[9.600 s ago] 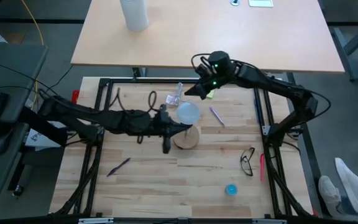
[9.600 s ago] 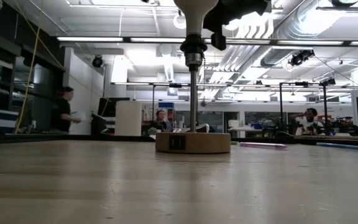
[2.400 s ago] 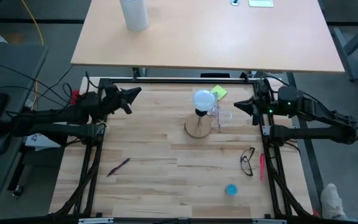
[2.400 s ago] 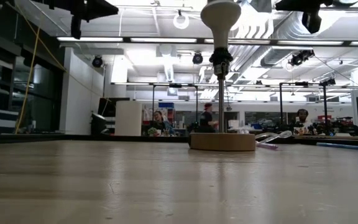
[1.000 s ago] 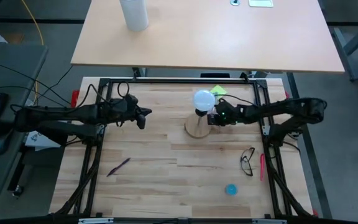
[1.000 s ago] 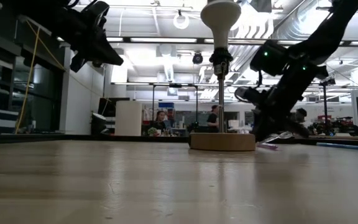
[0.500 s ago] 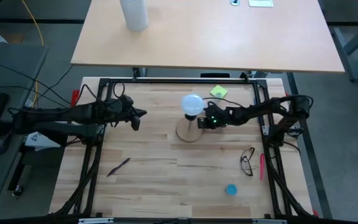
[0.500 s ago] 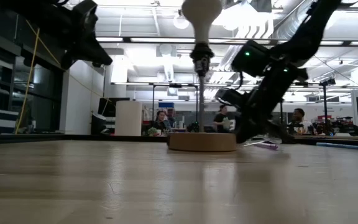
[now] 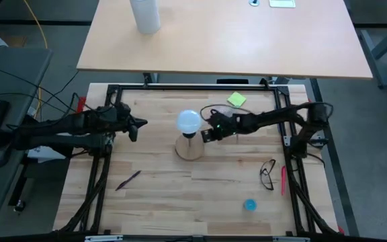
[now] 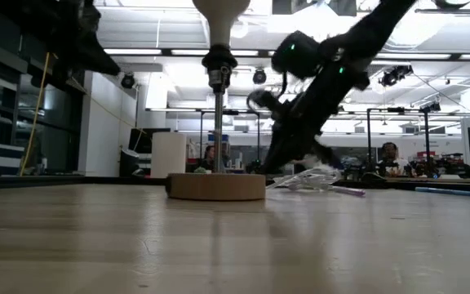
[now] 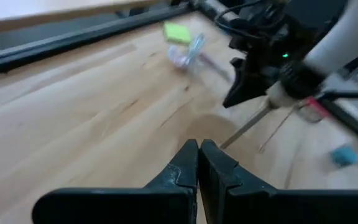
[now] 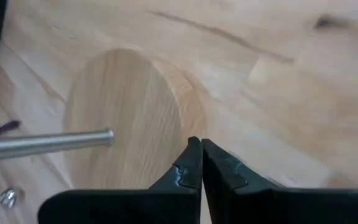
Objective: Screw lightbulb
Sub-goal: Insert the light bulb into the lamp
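Right hand (image 9: 204,135) pinched shut, low against the round wood base (image 9: 189,149); left hand (image 9: 134,129) shut, near the left edge; lightbulb (image 9: 189,122) up on its post mid-surface (image 9: 180,195).

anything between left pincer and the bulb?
Nothing: in the high view only bare wood separates the left pincer from the bulb. The right pincer is on the bulb's other side, low by the base.
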You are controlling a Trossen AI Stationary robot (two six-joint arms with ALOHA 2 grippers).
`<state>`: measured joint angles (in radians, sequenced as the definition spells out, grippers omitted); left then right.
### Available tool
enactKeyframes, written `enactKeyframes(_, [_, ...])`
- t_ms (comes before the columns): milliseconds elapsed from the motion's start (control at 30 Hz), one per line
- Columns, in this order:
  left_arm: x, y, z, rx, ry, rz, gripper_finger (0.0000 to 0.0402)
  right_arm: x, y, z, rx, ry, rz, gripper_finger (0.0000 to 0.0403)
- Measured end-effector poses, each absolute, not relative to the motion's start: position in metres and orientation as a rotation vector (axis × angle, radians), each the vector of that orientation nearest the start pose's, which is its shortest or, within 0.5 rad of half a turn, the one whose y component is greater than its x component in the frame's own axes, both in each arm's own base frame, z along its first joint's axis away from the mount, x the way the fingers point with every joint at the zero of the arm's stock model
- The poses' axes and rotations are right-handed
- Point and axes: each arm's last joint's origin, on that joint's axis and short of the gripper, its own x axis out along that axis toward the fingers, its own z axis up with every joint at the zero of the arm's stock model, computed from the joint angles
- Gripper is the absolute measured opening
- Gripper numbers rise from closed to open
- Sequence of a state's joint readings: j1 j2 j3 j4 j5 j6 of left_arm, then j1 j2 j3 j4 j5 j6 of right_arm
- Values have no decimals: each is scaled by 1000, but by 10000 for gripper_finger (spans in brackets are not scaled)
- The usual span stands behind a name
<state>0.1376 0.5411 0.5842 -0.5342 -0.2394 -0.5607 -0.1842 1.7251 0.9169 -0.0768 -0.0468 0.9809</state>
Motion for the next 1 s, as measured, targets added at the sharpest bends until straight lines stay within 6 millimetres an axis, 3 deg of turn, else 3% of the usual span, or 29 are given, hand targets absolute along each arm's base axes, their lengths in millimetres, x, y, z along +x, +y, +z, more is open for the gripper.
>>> enactKeyframes(233, [113, 9, 286, -552, 259, 327, 0, 298, -80, 223, 929, 586, -470, 0])
enactKeyframes(367, [130, -3, 305, -525, 243, 250, 0, 287, -89, 253, 909, 452, -383, 0])
enactKeyframes(500, [162, -19, 324, -473, 167, 157, 0, 286, -99, 267, 915, 342, -307, 0])
enactKeyframes(767, [232, -47, 327, -414, 207, 5, 0, 307, -112, 269, 963, 226, -190, 0])
enactKeyframes(1000, [270, -55, 330, -324, 222, 22, 0, 346, -110, 298, 859, 210, -56, 0])
